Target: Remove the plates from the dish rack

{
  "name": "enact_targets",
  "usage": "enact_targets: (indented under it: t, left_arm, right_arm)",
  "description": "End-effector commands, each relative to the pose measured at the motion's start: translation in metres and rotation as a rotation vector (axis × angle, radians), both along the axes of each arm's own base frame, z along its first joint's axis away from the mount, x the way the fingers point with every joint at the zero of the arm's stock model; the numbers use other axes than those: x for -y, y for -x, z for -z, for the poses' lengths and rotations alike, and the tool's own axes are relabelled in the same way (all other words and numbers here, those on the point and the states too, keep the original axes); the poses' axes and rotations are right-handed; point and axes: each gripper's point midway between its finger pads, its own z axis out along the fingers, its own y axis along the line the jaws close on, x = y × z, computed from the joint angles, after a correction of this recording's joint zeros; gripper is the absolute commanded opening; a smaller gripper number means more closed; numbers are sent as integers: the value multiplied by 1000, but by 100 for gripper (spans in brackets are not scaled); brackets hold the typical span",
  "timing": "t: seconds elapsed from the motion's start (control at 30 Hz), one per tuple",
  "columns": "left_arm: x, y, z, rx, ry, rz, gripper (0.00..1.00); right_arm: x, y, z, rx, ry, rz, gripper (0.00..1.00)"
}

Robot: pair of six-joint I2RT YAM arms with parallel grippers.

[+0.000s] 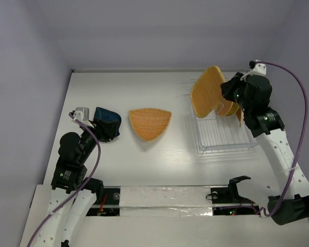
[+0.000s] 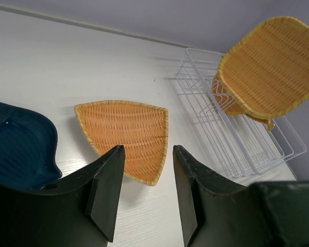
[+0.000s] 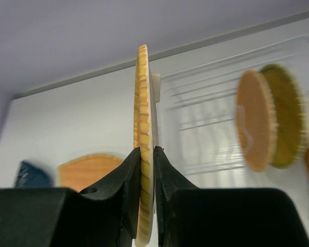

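My right gripper (image 3: 147, 150) is shut on the rim of the large rounded-square woven plate (image 3: 143, 92), which it holds upright on edge. Seen from above, this plate (image 1: 206, 92) hangs over the left end of the white wire dish rack (image 1: 224, 135), with the right gripper (image 1: 227, 92) beside it. Smaller round woven plates (image 3: 255, 121) stand upright in the rack (image 3: 206, 123). A leaf-shaped woven plate (image 1: 150, 122) lies flat on the table. Left of it lies the dark blue dish (image 1: 110, 116). My left gripper (image 2: 148, 152) hangs open and empty by that dish (image 2: 18, 146), facing the leaf plate (image 2: 126, 131).
The white table (image 1: 144, 159) ends at a back wall just behind the rack. A taped strip (image 1: 165, 195) runs along the near edge between the arm bases. The right arm's purple cable (image 1: 298, 98) loops above the rack's right side.
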Motion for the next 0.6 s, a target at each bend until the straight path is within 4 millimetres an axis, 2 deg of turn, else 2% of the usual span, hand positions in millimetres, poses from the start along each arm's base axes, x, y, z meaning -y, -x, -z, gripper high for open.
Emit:
enact_targets:
  t: [0.0, 0.07, 0.17, 0.2, 0.27, 0.3, 0.33, 0.37, 0.43, 0.5, 0.57]
  left_arm:
    - [1, -5, -6, 35, 12, 2, 39]
    - [1, -5, -6, 35, 12, 2, 39]
    - [1, -5, -6, 35, 10, 4, 39]
    - [1, -5, -6, 34, 11, 2, 39]
    - [1, -5, -6, 35, 12, 4, 39]
    - [2, -5, -6, 35, 12, 7, 39]
    - [2, -5, -6, 36, 11, 7, 39]
    - [2, -5, -6, 34, 12, 7, 39]
    - [1, -5, -6, 35, 12, 5, 39]
    - [2, -5, -6, 35, 12, 7, 39]
    - [2, -4, -7, 37, 12, 7, 39]
  right_arm:
    - [-62, 8, -65, 246, -261, -311, 0]
    - [-83, 6, -63, 262, -354, -384, 0]
    - [-118, 1, -47, 228, -457, -471, 0]
    - [-138, 2, -34, 194, -491, -537, 0]
    - [-159, 0, -31, 184, -592, -577, 0]
    - [-168, -3, -21, 159, -614, -576, 0]
    - [-187, -5, -6, 105, -650, -596, 0]
    - [-197, -6, -6, 112, -674, -615, 0]
    - [-218, -11, 17, 46, -730, -614, 0]
    - [-226, -18, 23, 43, -776, -590, 0]
    - [-233, -25, 42, 11, -836, -561, 0]
